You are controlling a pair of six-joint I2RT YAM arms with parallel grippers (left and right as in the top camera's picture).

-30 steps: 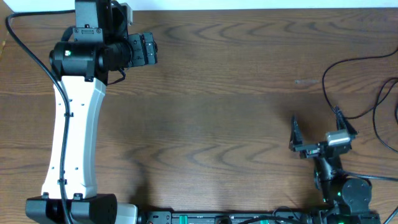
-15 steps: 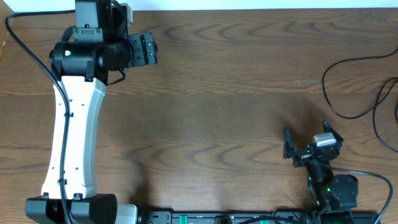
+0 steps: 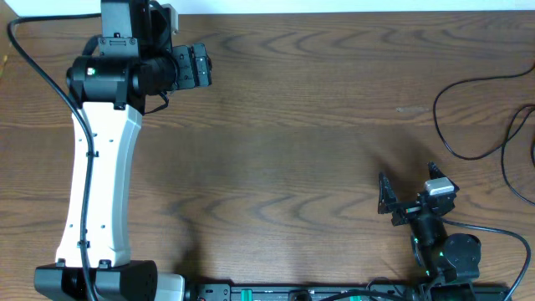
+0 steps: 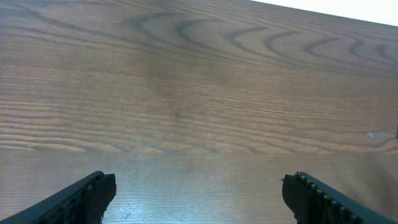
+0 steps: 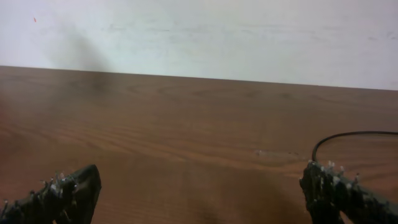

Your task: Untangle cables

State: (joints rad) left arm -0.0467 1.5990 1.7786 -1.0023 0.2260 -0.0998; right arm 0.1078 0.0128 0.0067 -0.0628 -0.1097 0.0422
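Observation:
A thin black cable [image 3: 436,117] lies in loose curves at the table's right edge; a short stretch of it shows in the right wrist view [image 5: 351,133]. No white cable is in view. My right gripper [image 3: 408,181] is open and empty near the front right, left of and apart from the black cable; in its wrist view [image 5: 199,190] only bare wood lies between the fingers. My left gripper [image 3: 201,66] is open and empty at the far left, over bare wood in its wrist view [image 4: 199,196].
The left arm's white link [image 3: 100,184] stretches along the left side of the wooden table [image 3: 284,125]. A thicker black robot cable [image 3: 33,58] runs beside it. A pale wall [image 5: 199,31] stands behind the table's far edge.
My right gripper has pulled back toward the front edge and shifted a little left, away from the black cable. The left arm has not moved.

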